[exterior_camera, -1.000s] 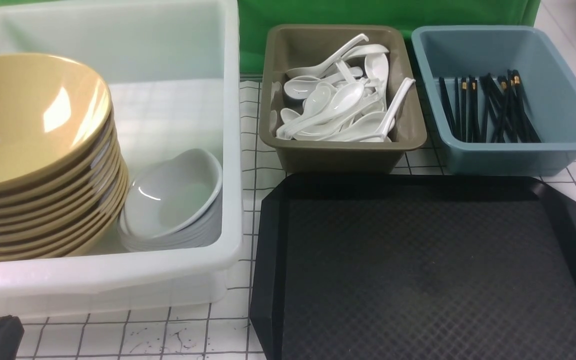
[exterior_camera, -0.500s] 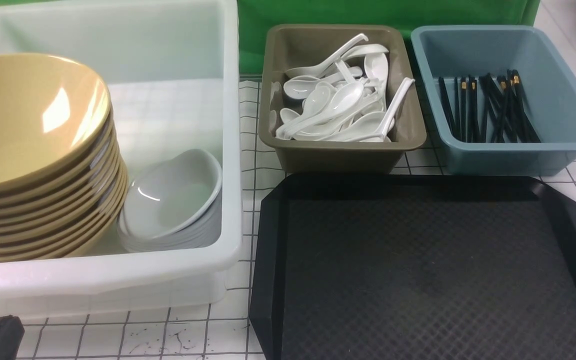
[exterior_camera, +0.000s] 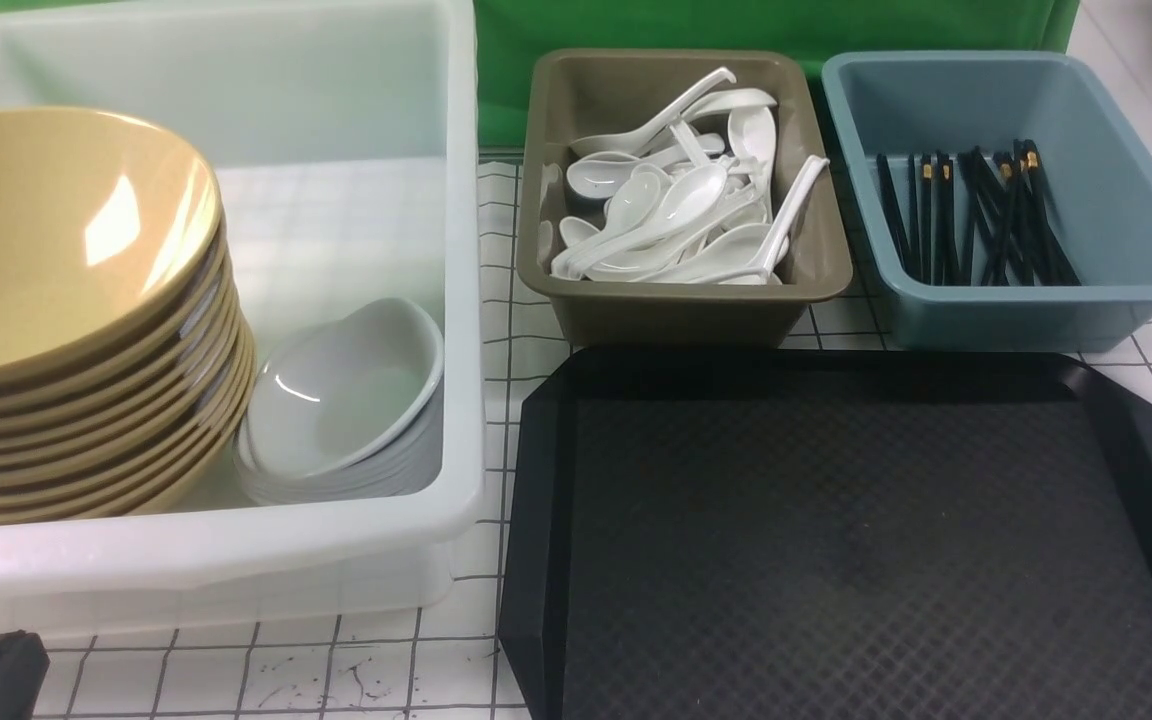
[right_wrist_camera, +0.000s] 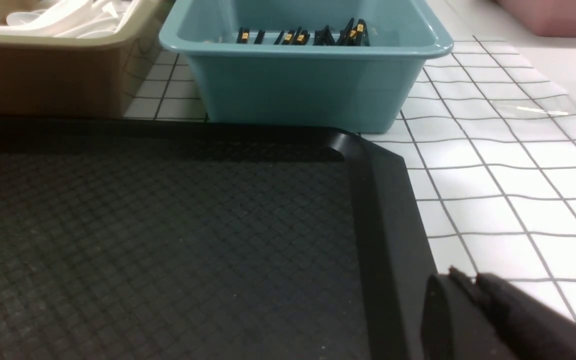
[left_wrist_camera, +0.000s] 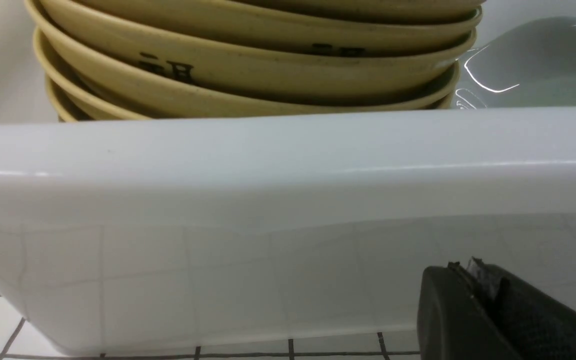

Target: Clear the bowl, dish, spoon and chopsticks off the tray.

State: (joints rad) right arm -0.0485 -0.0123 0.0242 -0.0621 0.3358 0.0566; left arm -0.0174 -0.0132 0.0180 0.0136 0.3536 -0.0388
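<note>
Tray (exterior_camera: 866,560) bare, one only

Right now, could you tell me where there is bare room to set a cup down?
The black tray is bare across its whole textured surface. The white tub has open floor behind the white dishes. The spoon bin and chopstick bin are crowded.
</note>
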